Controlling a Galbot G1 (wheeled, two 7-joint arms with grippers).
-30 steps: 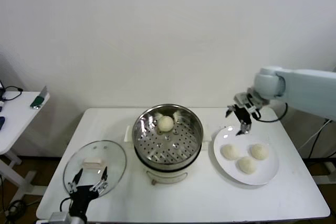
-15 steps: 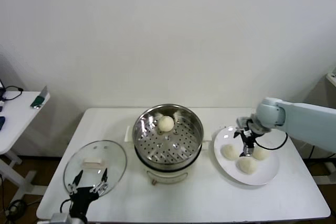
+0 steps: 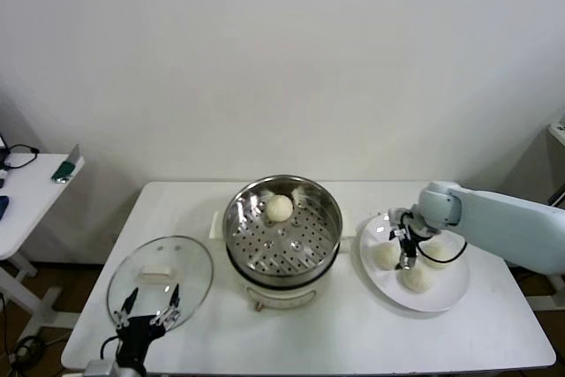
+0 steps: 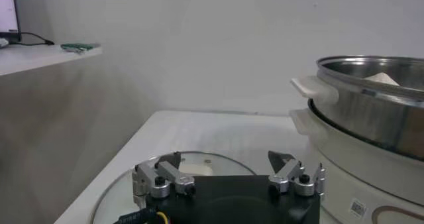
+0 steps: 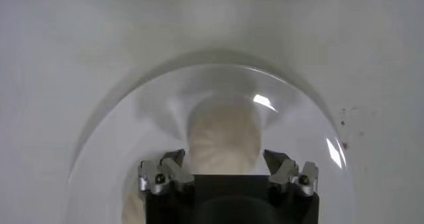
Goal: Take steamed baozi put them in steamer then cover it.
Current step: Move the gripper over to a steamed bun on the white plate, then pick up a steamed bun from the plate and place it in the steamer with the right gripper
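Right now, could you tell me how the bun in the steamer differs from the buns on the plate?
The bun in the steamer sits alone on the perforated tray; the three buns on the plate lie clustered together. The right hand is down among the plate's buns; none is near the steamer's bun. All are round and cream-white.

Soft, even light fell throughout; glare glinted on the plate (image 5: 334, 154) rim, and shadows stayed faint.

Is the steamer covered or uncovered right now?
Uncovered: the steamer stands open with one baozi on its tray; the glass lid lies on the table beside it.
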